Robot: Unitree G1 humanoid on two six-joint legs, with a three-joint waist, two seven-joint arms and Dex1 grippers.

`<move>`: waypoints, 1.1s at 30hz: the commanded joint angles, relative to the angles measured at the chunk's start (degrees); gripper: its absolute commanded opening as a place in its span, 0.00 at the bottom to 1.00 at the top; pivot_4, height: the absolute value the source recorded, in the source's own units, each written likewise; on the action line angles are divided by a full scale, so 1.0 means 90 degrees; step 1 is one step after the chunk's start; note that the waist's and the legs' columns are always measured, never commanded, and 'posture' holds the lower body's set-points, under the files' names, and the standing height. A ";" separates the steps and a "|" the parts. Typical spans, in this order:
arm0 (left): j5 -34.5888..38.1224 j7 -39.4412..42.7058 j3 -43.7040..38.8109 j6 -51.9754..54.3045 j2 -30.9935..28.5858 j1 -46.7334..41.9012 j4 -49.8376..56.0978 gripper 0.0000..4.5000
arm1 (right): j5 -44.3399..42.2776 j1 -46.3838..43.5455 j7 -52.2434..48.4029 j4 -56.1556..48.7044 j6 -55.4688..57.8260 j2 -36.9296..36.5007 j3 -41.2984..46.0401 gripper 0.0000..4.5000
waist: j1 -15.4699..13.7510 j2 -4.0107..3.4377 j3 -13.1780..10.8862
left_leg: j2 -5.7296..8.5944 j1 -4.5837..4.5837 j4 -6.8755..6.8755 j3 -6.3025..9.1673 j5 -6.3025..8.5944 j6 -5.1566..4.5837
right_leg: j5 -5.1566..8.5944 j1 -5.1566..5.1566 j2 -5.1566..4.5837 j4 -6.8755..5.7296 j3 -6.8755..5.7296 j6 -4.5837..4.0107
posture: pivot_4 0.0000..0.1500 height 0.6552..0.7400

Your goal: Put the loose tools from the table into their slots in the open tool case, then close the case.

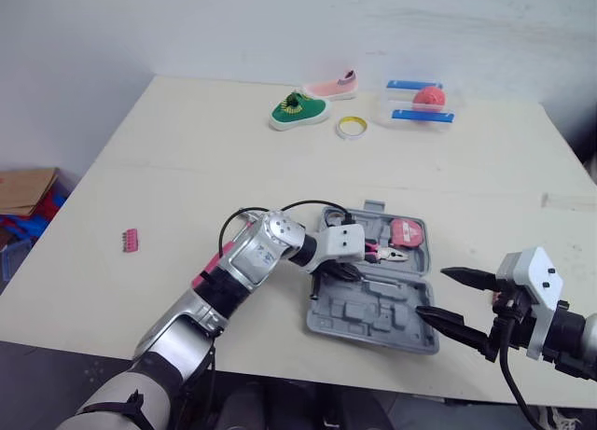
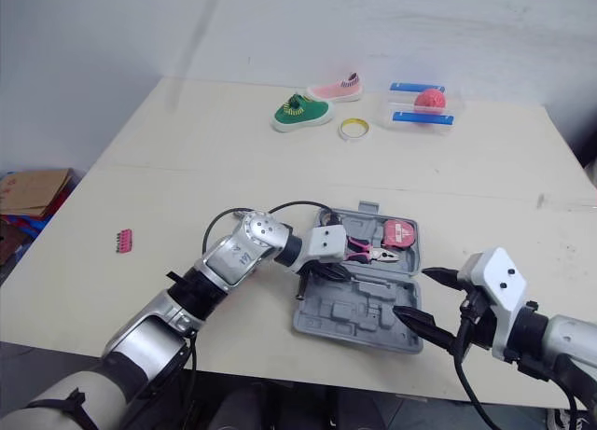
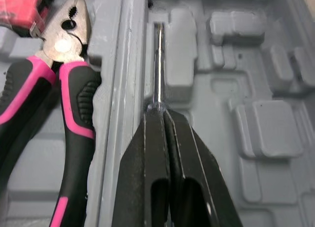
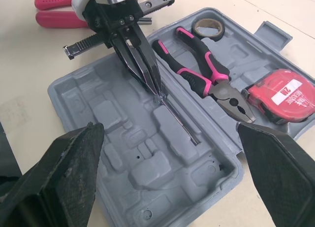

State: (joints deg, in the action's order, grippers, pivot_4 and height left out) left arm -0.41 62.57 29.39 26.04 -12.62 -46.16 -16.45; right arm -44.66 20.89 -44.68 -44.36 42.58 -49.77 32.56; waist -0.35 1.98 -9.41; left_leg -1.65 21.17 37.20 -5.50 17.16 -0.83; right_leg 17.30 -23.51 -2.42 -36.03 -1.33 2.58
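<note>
The grey tool case [image 1: 408, 334] lies open near the table's front edge. Pink-and-black pliers [image 4: 199, 64], a red tape measure [image 4: 280, 96] and a black tape roll [image 4: 206, 25] sit in its far half. My left gripper [image 4: 155, 86] reaches into the near half, shut on one end of a thin metal rod [image 4: 179, 119] that lies in a narrow slot. My right gripper [image 1: 434, 293] hovers open at the case's front right corner, holding nothing. A pink-handled tool [image 4: 51, 10] lies loose on the table left of the case, partly under my left arm.
A small pink bit strip [image 1: 129, 239] lies on the table far to the left. At the back stand a green shoe [image 1: 298, 110], a pink shoe [image 1: 331, 85], a yellow tape ring [image 1: 351, 127] and a clear box with a red ball [image 1: 427, 98].
</note>
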 commanded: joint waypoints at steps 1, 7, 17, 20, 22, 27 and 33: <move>0.1036 0.0424 -0.1027 0.0409 -0.0277 0.0174 0.0654 0.06 | -0.0066 0.0075 -0.0002 0.0089 -0.0081 0.0083 0.0547 1.00 | 0.0030 -0.0012 -0.0009 | 0.0000 0.0005 -0.0001 0.0000 0.0000 0.0000 | 0.0000 -0.0006 0.0000 0.0000 -0.0001 0.0001 | 1.00 0.89; 0.2919 0.0651 -0.3042 0.2020 -0.1746 0.1301 0.2702 0.56 | -0.0314 0.0610 -0.0392 0.0531 0.0099 0.0104 0.1779 1.00 | 0.0119 -0.0047 -0.0051 | -0.0010 -0.0007 -0.0016 0.0006 -0.0011 0.0055 | 0.0025 -0.0030 0.0005 -0.0060 -0.0016 -0.0025 | 1.00 0.89; 0.3542 -0.1213 -0.7986 0.2681 -0.2787 0.5343 0.3913 0.98 | 0.0617 0.1460 -0.1654 0.2785 -0.0387 -0.0373 0.2968 1.00 | 0.0193 -0.0023 -0.0083 | -0.0007 -0.0014 -0.0015 0.0005 0.0021 0.0028 | 0.0042 -0.0013 -0.0007 -0.0032 -0.0009 -0.0011 | 1.00 0.89; 0.3200 -0.1415 -0.8480 0.2032 -0.2862 0.6061 0.3551 0.98 | 0.0937 0.1234 -0.1803 0.3446 -0.0732 -0.0515 0.2669 1.00 | 0.0163 -0.0017 -0.0092 | -0.0009 -0.0006 -0.0018 0.0011 0.0034 0.0048 | 0.0046 -0.0009 -0.0011 0.0012 -0.0012 -0.0057 | 1.00 0.89; 0.3194 -0.1631 -0.8915 0.1857 -0.2906 0.6251 0.3279 0.98 | 0.1170 0.1023 -0.1884 0.4010 -0.0996 -0.0629 0.2499 1.00 | 0.0084 -0.0032 -0.0101 | -0.0004 -0.0002 -0.0016 0.0005 0.0029 0.0041 | 0.0075 -0.0007 -0.0026 0.0026 -0.0011 -0.0134 | 1.00 0.89; 0.3578 -0.1706 -0.9465 0.1923 -0.3063 0.6606 0.3258 0.98 | 0.1511 0.0605 -0.2145 0.4903 -0.1423 -0.0887 0.2227 1.00 | 0.0036 -0.0047 -0.0109 | -0.0006 0.0001 -0.0039 -0.0004 0.0032 0.0041 | 0.0071 -0.0013 -0.0029 0.0048 -0.0013 -0.0142 | 1.00 0.89; 0.3783 -0.2084 -0.8981 0.2086 -0.2938 0.6649 0.3834 0.98 | 0.1615 0.0147 -0.2234 0.4993 -0.1547 -0.0975 0.1883 1.00 | 0.0052 -0.0061 -0.0116 | -0.0005 -0.0009 -0.0083 -0.0010 0.0036 0.0050 | 0.0054 -0.0023 -0.0032 0.0034 -0.0021 -0.0111 | 1.00 0.89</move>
State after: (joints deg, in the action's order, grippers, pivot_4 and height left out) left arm 32.39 44.95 -50.88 44.60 -38.96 13.71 16.44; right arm -30.60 22.38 -64.23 0.54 29.70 -57.52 48.99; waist 0.12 1.43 -10.45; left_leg -1.71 21.06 36.38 -5.59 17.44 -0.41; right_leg 17.51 -23.74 -2.71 -35.79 -1.57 2.07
